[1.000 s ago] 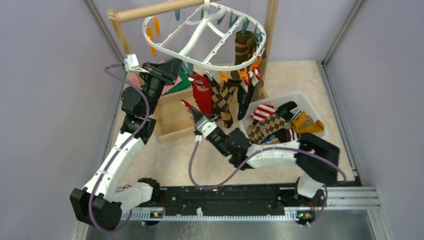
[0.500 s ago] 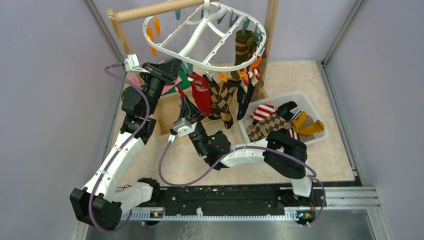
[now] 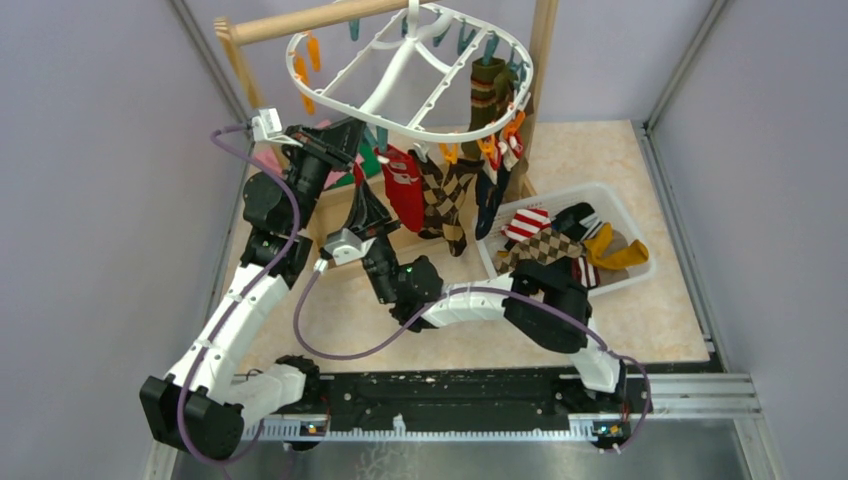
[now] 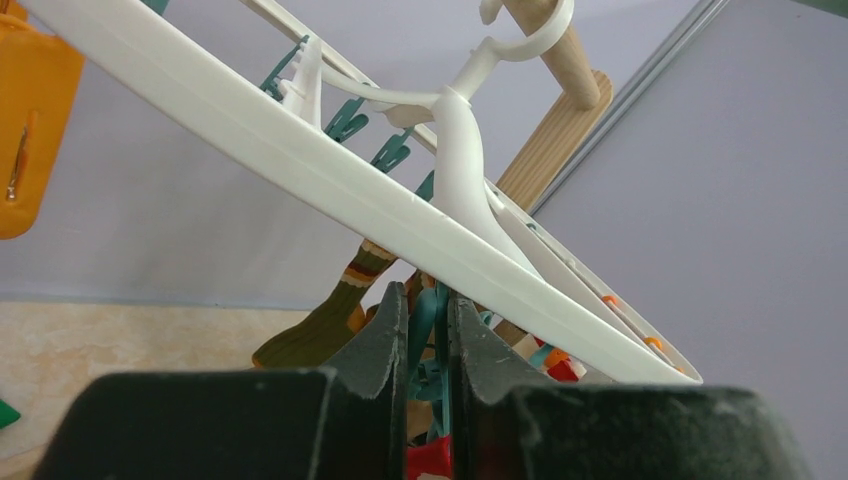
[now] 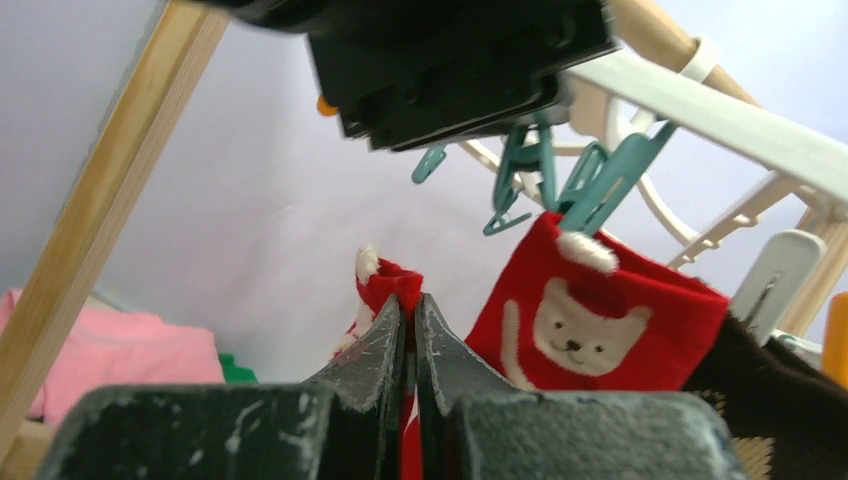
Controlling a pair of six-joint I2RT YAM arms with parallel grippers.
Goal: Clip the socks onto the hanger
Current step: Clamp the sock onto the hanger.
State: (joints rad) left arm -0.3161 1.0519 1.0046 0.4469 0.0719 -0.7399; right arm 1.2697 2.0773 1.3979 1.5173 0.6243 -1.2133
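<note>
The white oval hanger [image 3: 410, 70] hangs from the wooden pole, and its rim [image 4: 300, 150] crosses the left wrist view. My left gripper [image 4: 427, 305] is raised under the rim's left side, shut on a teal clip [image 4: 428, 330]. Just below it, my right gripper [image 5: 410, 300] is shut on a red sock [image 5: 395, 278] and holds its cuff upward, close under the left gripper [image 3: 360, 150]. Clipped to the hanger are a red bear sock [image 3: 403, 185], a brown argyle sock [image 3: 445, 195], a navy sock [image 3: 490, 205] and a brown-green striped sock [image 3: 490, 95]. More socks lie in the white basket [image 3: 620, 205].
A wooden pole rack [image 3: 300, 22] carries the hanger, with its post [image 3: 540, 60] at the right. A wooden box base [image 3: 335, 255] sits beneath, with pink cloth [image 5: 110, 350] and green cloth inside. Orange clips [image 3: 300, 75] dangle from the far left rim.
My right arm has swung left and upward from near the basket, carrying the red sock to just below the left gripper. The left arm has stayed put on its clip.
</note>
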